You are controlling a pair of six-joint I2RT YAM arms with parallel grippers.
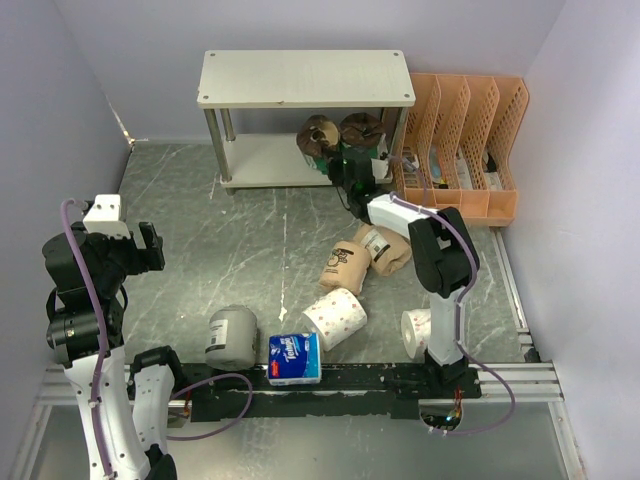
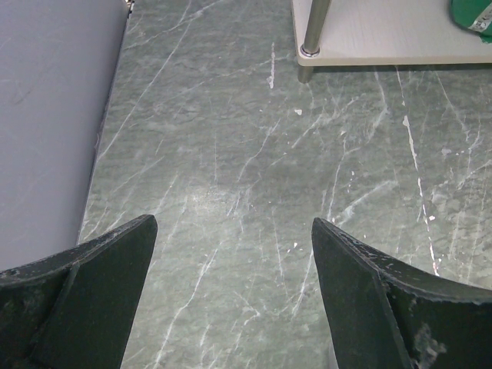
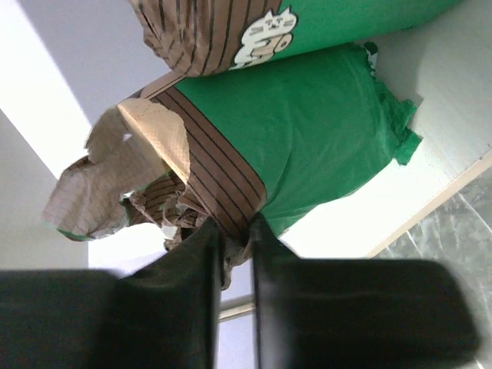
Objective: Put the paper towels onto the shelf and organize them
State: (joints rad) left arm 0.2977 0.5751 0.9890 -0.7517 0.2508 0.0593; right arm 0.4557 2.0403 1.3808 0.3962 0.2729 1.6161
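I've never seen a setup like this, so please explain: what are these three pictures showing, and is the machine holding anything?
These are two robot arms bolted to a table. One picture looks down from above; the other two come from a camera on each wrist. The left pincer is open, holding nothing. The right pincer is shut on the wrapper of a brown-and-green roll lying on the lower board of the shelf, beside a second roll. Loose on the table: two tan rolls, a grey roll, a blue-and-white pack and white rolls.
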